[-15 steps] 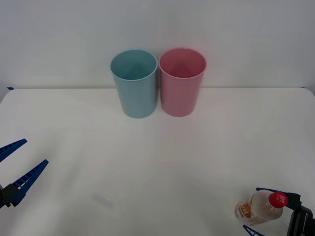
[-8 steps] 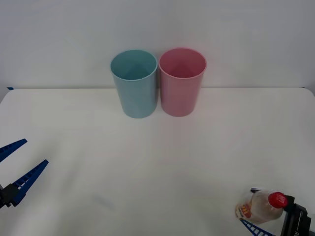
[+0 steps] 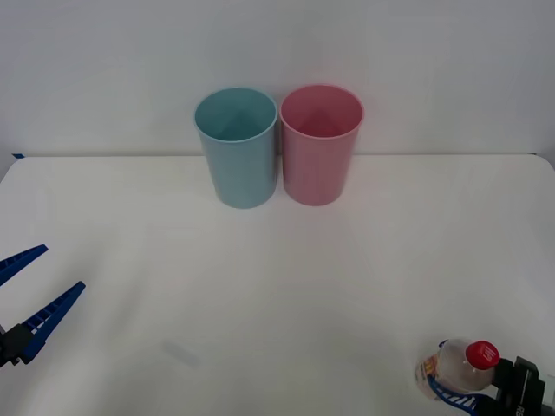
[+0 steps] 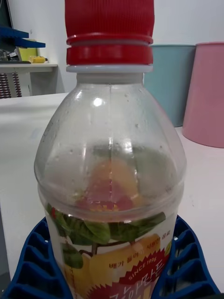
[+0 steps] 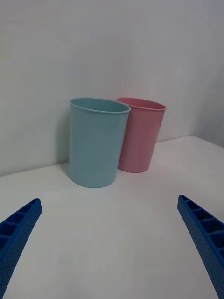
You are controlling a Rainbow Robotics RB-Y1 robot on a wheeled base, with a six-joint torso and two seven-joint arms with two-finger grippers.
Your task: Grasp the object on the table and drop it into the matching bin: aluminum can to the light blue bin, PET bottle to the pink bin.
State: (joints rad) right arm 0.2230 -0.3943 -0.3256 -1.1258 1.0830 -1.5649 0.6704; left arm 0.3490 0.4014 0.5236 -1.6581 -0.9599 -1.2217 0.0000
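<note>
The PET bottle (image 3: 455, 371), clear with a red cap and a yellow-and-red label, stands at the table's (image 3: 277, 277) front right corner. My right gripper (image 3: 453, 392) is shut on its lower body. In the right wrist view the bottle (image 4: 111, 168) is upright, with a blue ribbed finger (image 4: 32, 268) pressed against each side of the label. The light blue bin (image 3: 237, 147) and the pink bin (image 3: 320, 145) stand side by side at the table's far middle. My left gripper (image 3: 30, 290) hovers open over the front left, holding nothing.
The left wrist view looks across bare white table at the light blue bin (image 5: 95, 142) and the pink bin (image 5: 142, 133) against a plain wall. Behind the bottle, the right wrist view shows both bins (image 4: 207, 93) and a desk (image 4: 28, 65) in the room.
The right gripper's fingers have closed in from either side onto the bottle, which has shifted slightly and stands more upright. The left arm has not moved.
</note>
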